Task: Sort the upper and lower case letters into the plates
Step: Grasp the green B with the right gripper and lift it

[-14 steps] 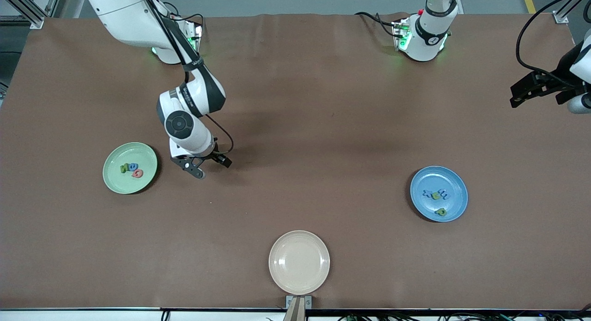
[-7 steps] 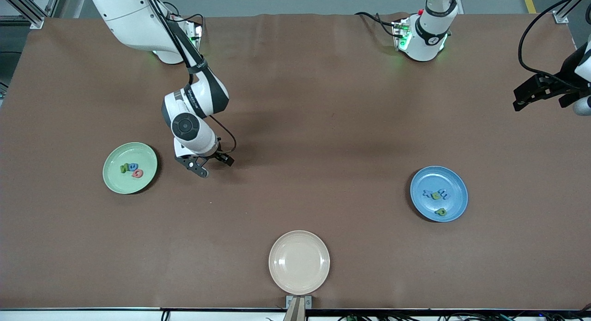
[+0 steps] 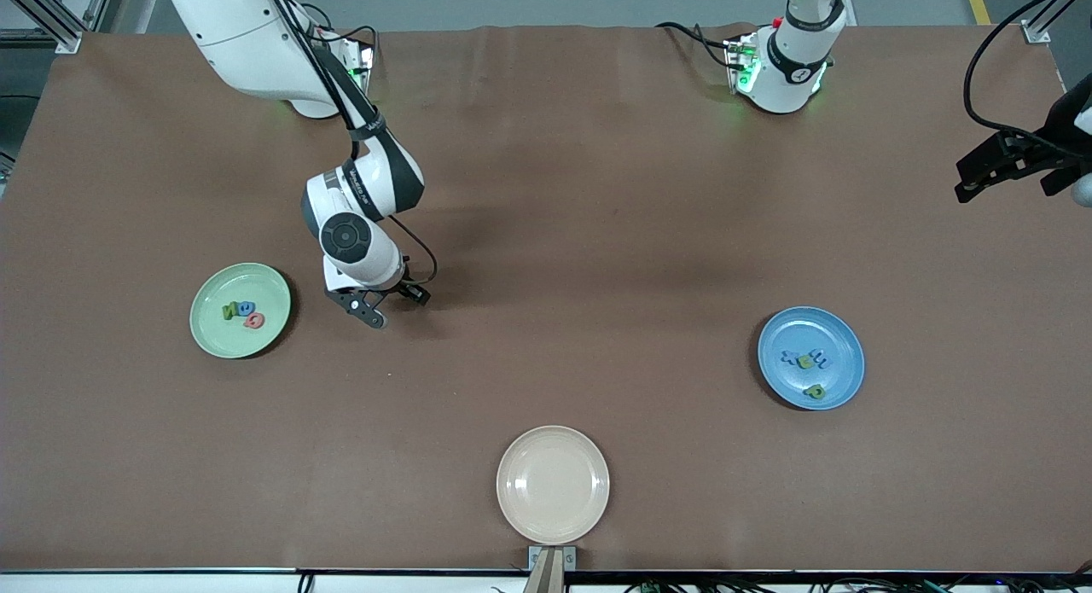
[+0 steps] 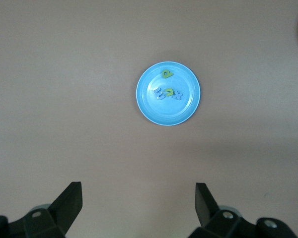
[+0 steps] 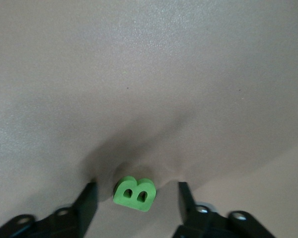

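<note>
Counter (image 3: 597,235) of brown fills the front view, with three plates on it. A mint green plate (image 3: 213,328) sits toward the right arm's end and holds three letters: a green letter (image 3: 229,311), a blue letter (image 3: 246,306) and a red letter (image 3: 254,321). A blue plate (image 3: 840,380) sits toward the left arm's end with a small cluster of letters (image 3: 806,358) and a separate green one (image 3: 815,392) nearer the camera. A cream plate (image 3: 553,485) lies nearest the camera, between the two. The right claw (image 3: 375,307) is down at the counter just beside the mint green plate. The left claw (image 3: 968,179) hangs high over the counter's edge at the left arm's end, waiting.

Left wrist view: the left claw (image 4: 137,198) is spread wide and holds nothing; the blue plate (image 4: 179,111) lies well below it.

Right wrist view: the right claw (image 5: 136,186) straddles a green B (image 5: 134,194) lying flat on the counter, its fingers (image 5: 89,198) spread, with a gap showing on each side of the letter.
</note>
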Controlling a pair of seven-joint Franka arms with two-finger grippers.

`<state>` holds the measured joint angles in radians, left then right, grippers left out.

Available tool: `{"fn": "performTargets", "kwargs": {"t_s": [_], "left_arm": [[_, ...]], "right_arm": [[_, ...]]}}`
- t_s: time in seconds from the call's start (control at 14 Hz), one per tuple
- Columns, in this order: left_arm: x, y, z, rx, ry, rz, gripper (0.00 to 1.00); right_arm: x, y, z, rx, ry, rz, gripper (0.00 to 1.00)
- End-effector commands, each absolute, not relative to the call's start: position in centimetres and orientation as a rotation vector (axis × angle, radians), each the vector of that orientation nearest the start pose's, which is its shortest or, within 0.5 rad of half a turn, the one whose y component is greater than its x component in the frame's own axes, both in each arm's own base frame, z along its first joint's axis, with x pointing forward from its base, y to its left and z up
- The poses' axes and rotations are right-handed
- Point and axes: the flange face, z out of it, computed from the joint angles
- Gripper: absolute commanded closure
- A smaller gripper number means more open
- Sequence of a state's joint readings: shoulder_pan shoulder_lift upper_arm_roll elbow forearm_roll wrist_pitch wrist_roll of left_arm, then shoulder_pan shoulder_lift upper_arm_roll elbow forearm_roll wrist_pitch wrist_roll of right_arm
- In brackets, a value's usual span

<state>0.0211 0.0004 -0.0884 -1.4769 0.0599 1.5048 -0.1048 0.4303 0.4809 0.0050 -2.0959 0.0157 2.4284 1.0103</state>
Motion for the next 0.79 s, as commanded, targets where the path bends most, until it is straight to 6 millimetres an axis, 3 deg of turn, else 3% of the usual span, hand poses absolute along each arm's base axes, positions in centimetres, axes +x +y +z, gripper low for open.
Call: {"fn": "performTargets", "kwargs": {"t_s": [0.0, 0.72], "left_arm": [[54.3, -3.2, 66.9, -3.098, -0.032, -0.060, 0.00], [54.3, -3.7, 67.0, -3.100, -0.017, -0.081, 0.00]], "right_arm": [[51.0, 23.9, 17.3, -3.074, 0.959, 0.182, 0.44], [50.9, 24.2, 15.8, -3.068, 0.946, 0.163, 0.70]]}}
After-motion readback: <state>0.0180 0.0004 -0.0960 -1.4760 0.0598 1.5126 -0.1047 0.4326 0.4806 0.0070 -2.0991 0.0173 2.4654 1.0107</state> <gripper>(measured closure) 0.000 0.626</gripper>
